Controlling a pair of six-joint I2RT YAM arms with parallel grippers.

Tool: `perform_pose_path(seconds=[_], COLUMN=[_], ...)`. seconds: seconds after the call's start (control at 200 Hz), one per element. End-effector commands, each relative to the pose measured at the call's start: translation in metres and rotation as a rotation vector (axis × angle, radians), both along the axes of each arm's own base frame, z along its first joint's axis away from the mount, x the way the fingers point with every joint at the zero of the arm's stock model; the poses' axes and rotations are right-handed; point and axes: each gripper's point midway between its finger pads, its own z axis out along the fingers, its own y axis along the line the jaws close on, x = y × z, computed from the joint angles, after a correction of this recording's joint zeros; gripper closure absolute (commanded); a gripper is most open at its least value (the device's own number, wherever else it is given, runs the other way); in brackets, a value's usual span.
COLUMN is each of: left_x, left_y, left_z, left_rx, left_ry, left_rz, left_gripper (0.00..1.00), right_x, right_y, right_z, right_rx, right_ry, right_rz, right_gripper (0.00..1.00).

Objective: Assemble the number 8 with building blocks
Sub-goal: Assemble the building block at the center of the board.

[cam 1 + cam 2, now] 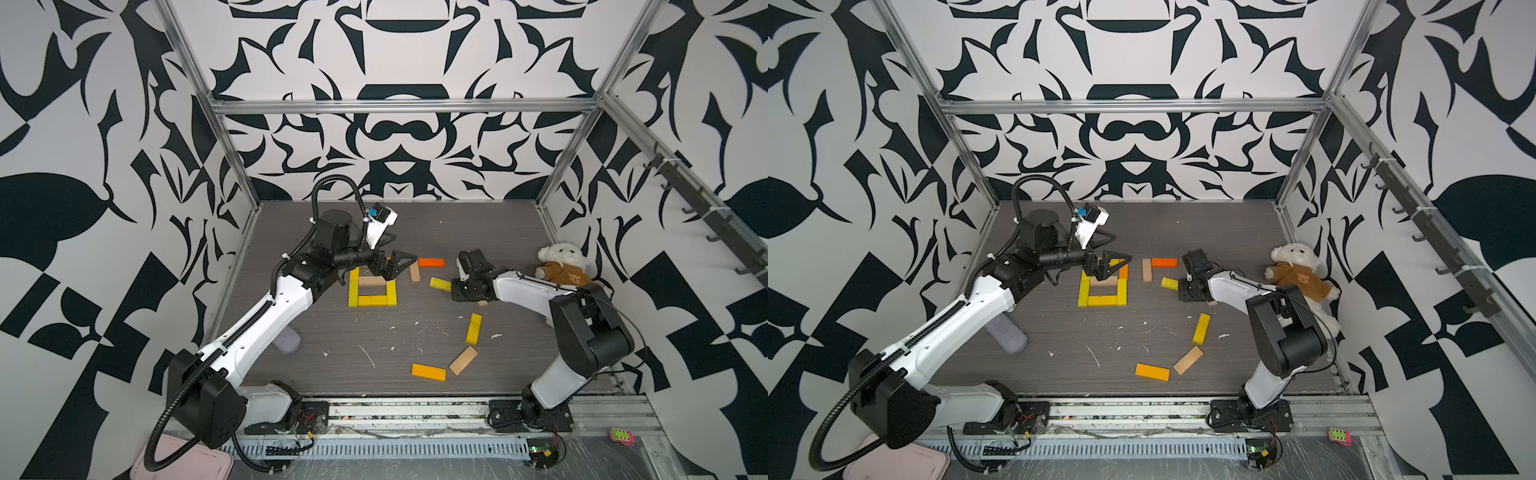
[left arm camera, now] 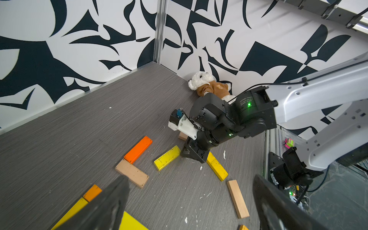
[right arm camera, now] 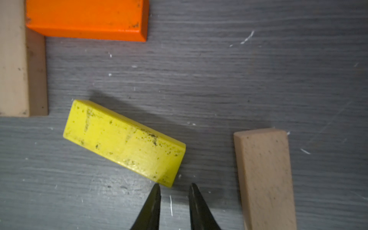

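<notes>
The building blocks (image 1: 372,300) lay scattered over the grey table (image 1: 374,232). Toward the left, yellow blocks (image 1: 353,286) made a frame closed at the far side, with a tan block (image 1: 372,281) lying flat inside it. An orange block (image 1: 1123,271) sat at the frame's far right corner, partly hidden.

Just right of the frame, a red-orange block (image 1: 431,262) and a second tan block (image 1: 414,273) met at a corner in an L. A slanted yellow block (image 3: 123,139) lay near them. The right gripper (image 3: 174,188) stood just at its corner, fingers drawn nearly together with nothing between them. A third tan block (image 3: 264,179) lay just beside it.

Nearer the front, a lone yellow block (image 1: 473,328), a pale tan block (image 1: 463,360) and a deep orange block (image 1: 428,371) lay in a loose arc.

The left gripper (image 1: 400,268) hovered over the frame's far right corner — fingers spread wide, empty. A teddy bear (image 1: 561,266) slumped against the right wall, behind the right arm.
</notes>
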Motion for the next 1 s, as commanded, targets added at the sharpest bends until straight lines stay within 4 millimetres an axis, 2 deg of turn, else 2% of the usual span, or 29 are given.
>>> perform_pose_path(seconds=[0.0,0.225,0.5,1.0], left_x=[-0.005,-0.005,-0.005,-0.006], left_y=[0.001,0.001,0.000,-0.001], left_z=[0.014,0.013,0.012,0.013], left_rx=[-0.011,-0.008,-0.006,-0.006], left_ry=[-0.036,-0.037,-0.034,-0.035], left_rz=[-0.008,-0.009,-0.012,-0.014], left_gripper=[0.01,0.01,0.01,0.01], right_x=[0.016,0.026,0.034,0.043], right_y=[-0.003,0.000,0.004,0.003], right_z=[0.011,0.018,0.032,0.015], right_rx=[-0.004,0.107,0.231,0.269], right_ry=[-0.033,-0.045,-0.094,-0.042], right_rz=[-0.033,-0.074,-0.094,-0.157], right_gripper=[0.73,0.73,0.67,0.65])
